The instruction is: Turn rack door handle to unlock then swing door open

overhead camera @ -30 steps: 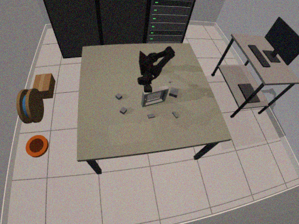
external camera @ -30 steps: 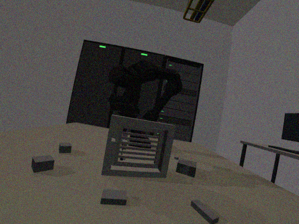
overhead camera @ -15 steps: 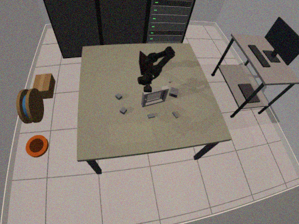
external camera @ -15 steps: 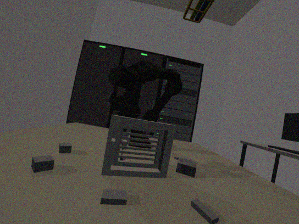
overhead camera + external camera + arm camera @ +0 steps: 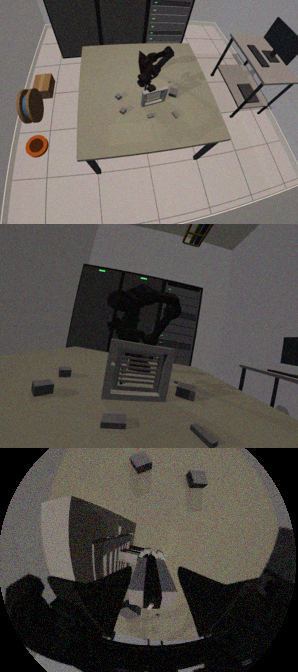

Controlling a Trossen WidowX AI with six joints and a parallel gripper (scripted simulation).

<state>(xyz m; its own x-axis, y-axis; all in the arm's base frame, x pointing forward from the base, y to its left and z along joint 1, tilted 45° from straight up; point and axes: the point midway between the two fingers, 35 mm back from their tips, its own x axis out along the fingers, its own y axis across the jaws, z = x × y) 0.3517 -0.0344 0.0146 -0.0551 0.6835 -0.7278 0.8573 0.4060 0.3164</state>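
Note:
The grey rack frame stands upright on the table. Its slatted door lies about in line with the frame and looks closed. My gripper is nearly shut on the robot's side of the frame, near its left part as the top view shows it. In the wrist view the fingertips are close beside the door's slats. A dark strip shows between the fingers; I cannot tell whether it is the handle. The handle's turn cannot be made out. The exterior view has the fingertips hidden behind the frame.
A larger grey block stands close beside the frame's right side. Several small blocks lie around it, among them one at the left and one in front. Tall dark cabinets stand behind the table.

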